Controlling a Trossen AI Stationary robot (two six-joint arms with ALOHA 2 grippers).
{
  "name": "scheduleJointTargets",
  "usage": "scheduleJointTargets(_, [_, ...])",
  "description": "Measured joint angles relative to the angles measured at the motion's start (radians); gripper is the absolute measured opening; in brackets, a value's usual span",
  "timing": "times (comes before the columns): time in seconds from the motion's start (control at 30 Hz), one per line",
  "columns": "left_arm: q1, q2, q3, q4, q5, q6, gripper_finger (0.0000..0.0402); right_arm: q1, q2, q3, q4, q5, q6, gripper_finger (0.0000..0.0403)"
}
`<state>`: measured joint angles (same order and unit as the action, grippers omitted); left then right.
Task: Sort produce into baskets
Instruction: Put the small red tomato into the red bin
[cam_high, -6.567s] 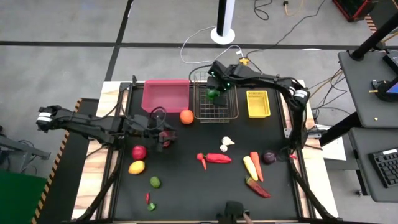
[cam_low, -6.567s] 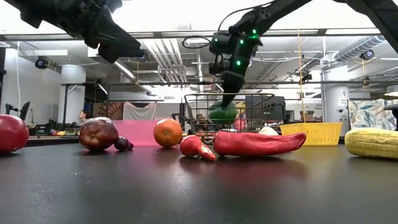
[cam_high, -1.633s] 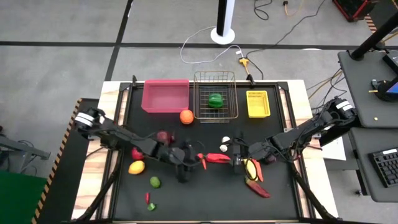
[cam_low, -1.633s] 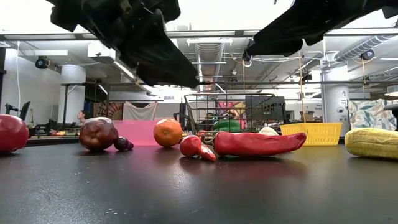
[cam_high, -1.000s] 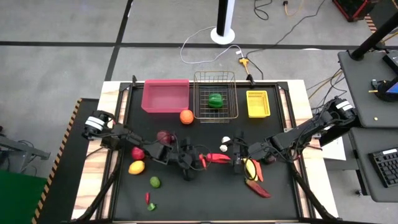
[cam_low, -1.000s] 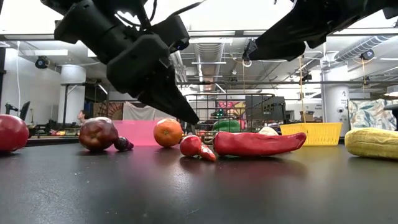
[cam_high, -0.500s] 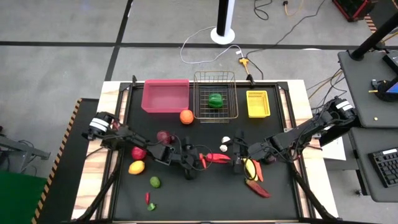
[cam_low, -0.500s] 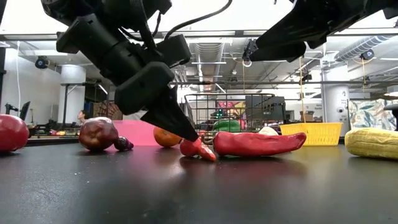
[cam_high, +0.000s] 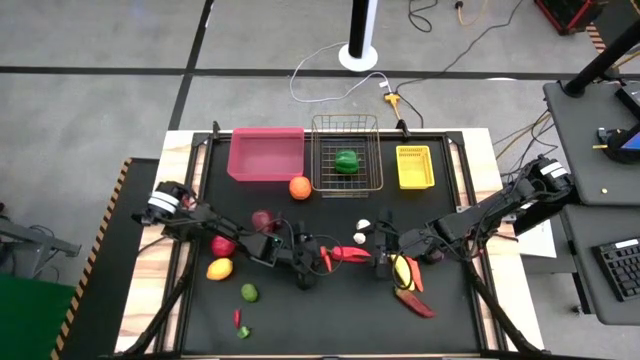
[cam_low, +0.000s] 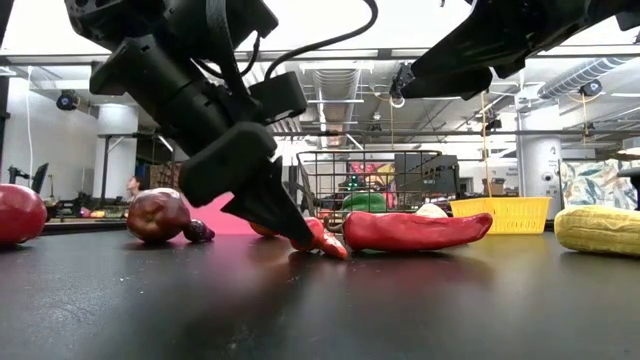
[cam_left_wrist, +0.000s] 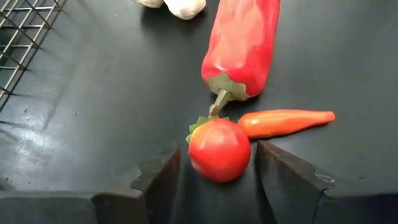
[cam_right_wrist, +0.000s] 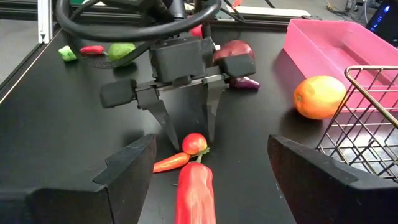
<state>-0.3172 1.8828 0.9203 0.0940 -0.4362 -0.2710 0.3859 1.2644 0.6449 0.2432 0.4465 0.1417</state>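
A small red tomato (cam_left_wrist: 219, 149) with a green stalk rests on the black table beside a small orange-red chilli (cam_left_wrist: 283, 122) and the stem end of a long red pepper (cam_left_wrist: 241, 46). My left gripper (cam_left_wrist: 216, 157) is down at table level, open. One finger stands on each side of the tomato, and a narrow gap shows on both sides. In the high view it is at mid-table (cam_high: 314, 262). My right gripper (cam_high: 384, 256) hovers open above the pepper's other end, near the white garlic (cam_high: 364, 229).
Along the far edge stand a pink bin (cam_high: 267, 153), a wire basket (cam_high: 322, 170) holding a green pepper (cam_high: 346, 161), and a yellow bin (cam_high: 414, 166). An orange (cam_high: 299, 187), onion (cam_high: 263, 219), apple (cam_high: 222, 245), lemon (cam_high: 219, 268) and lime (cam_high: 249, 292) lie left. Corn (cam_high: 401, 270) and a carrot (cam_high: 412, 267) lie right.
My left gripper has come down toward the table. Its fingertips have reached the tomato and now stand around it. The tomato, chilli and pepper have stayed where they were.
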Motion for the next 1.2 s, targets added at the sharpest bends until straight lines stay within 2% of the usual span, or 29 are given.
scheduleJointTargets(0.47, [0.000, -0.003, -0.001, 0.001, 0.000, 0.019, 0.0103, 0.000, 0.000, 0.000, 0.000, 0.000, 0.000, 0.0295])
scheduleJointTargets(0.77, [0.000, -0.141, -0.001, 0.017, 0.000, 0.099, 0.0099, 0.002, 0.000, 0.000, 0.027, 0.001, -0.036, 0.0295])
scheduleJointTargets(0.97, [-0.004, -0.248, -0.004, 0.197, 0.008, 0.219, 0.0100, 0.037, 0.000, 0.027, 0.075, 0.002, -0.141, 0.0295])
scheduleJointTargets(1.07, [-0.005, -0.266, -0.030, 0.388, 0.085, 0.282, 0.0100, 0.060, 0.000, 0.053, 0.081, 0.001, -0.196, 0.0294])
scheduleJointTargets(1.2, [-0.004, -0.264, -0.093, 0.620, 0.167, 0.269, 0.0100, 0.086, 0.000, 0.083, 0.086, 0.003, -0.266, 0.0291])
